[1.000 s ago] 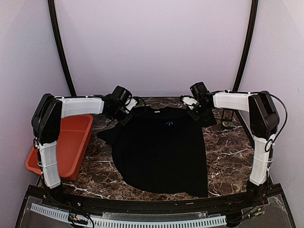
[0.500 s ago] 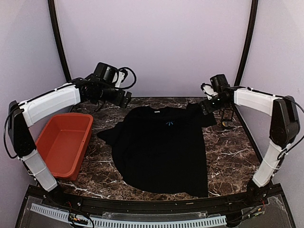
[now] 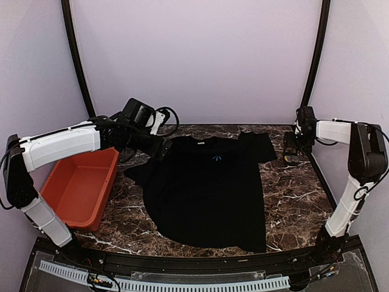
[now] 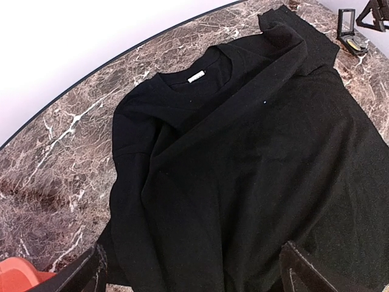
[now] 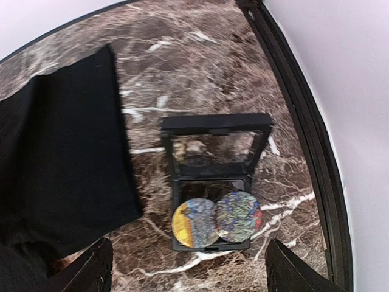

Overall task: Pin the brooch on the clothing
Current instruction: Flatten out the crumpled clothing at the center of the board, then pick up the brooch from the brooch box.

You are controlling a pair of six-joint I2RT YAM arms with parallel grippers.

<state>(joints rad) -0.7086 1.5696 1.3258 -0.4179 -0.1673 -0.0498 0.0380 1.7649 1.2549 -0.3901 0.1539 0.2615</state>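
The left hand [image 4: 194, 275] hangs with its fingers spread wide and nothing between them. The black T-shirt [image 4: 243, 170] lies flat on the marble counter [image 4: 55, 140] just below and ahead of it. The right hand [image 5: 189, 266] is likewise spread and empty. Just ahead of it an open black case [image 5: 213, 123] holds two round brooches [image 5: 194, 222], and the shirt's sleeve [image 5: 61, 158] lies to its left.

I record a black T-shirt [image 3: 206, 194] with small blue chest print [image 3: 217, 157] and white neck label [image 4: 196, 76]; tabletop [image 3: 292, 188] brown marble, white-veined; bin [image 3: 79, 182] orange-red; case [image 5: 216, 121] black, holding one yellow-and-blue brooch [image 5: 194, 223] and one mottled multicoloured brooch [image 5: 239, 216].
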